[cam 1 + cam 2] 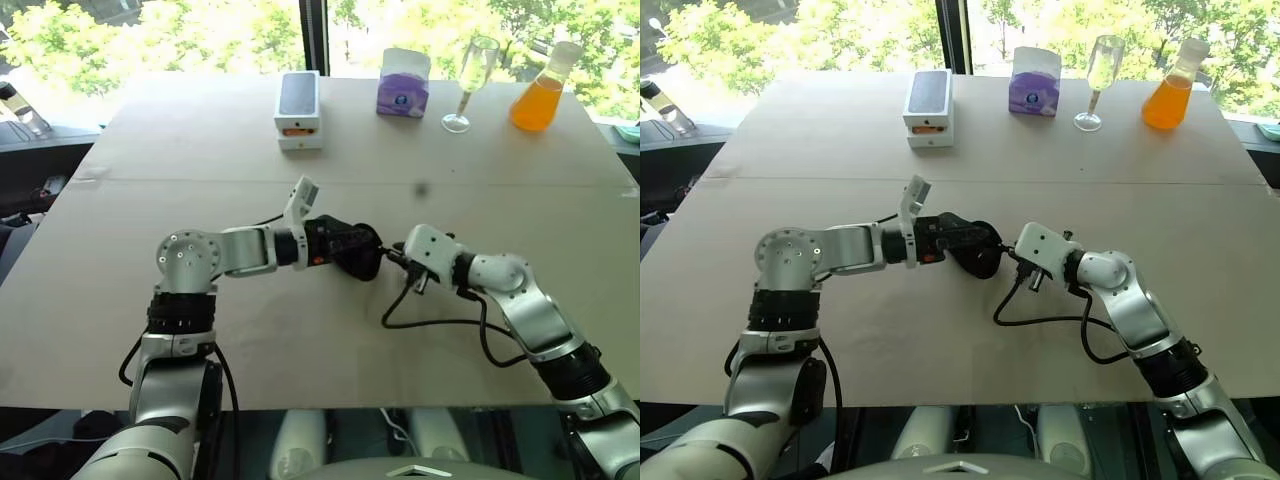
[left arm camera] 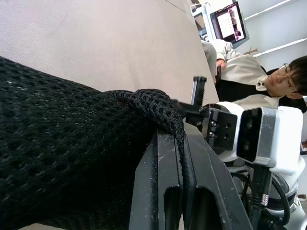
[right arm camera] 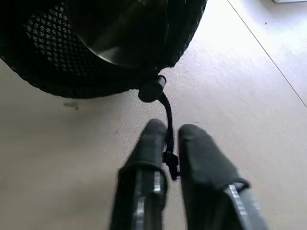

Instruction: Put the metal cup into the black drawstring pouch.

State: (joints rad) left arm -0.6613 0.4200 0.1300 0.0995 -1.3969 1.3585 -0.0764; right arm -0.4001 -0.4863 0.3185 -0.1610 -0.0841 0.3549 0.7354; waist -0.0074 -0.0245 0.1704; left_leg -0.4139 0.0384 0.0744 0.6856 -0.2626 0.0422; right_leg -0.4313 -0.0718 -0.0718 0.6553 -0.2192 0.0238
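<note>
Pinching the thin dark drawstring cord [image 3: 168,125] between its two black fingers, the right gripper [image 3: 169,148] is sitting closed just beside the gathered mouth of the soft black mesh drawstring pouch [image 1: 352,250], with the cord running straight from the fingertips up to the small round toggle [image 3: 152,89] at the pouch's opening. From this hand the pouch is lying toward the robot's left, touching distance away, its long axis running roughly across the table between the two grippers and parallel to the near edge of the pale beige tabletop [image 1: 300,340]. The left gripper [image 2: 175,158] is clamping a fold of the pouch's mesh from the opposite side, fingers closed on the fabric, so the bag is being held at both ends, in the middle of the tabletop and well apart from its far edge. Inside the open mouth a curved shiny silver surface [image 3: 125,33] is showing, which I am reading as the small steel metal cup already sitting within the pouch. Judging from this, the coming move is turning on the cord's line: the right hand is the nearer one to the mouth, and pulling away from the left hand along the pouch's long axis would be cinching it shut.
</note>
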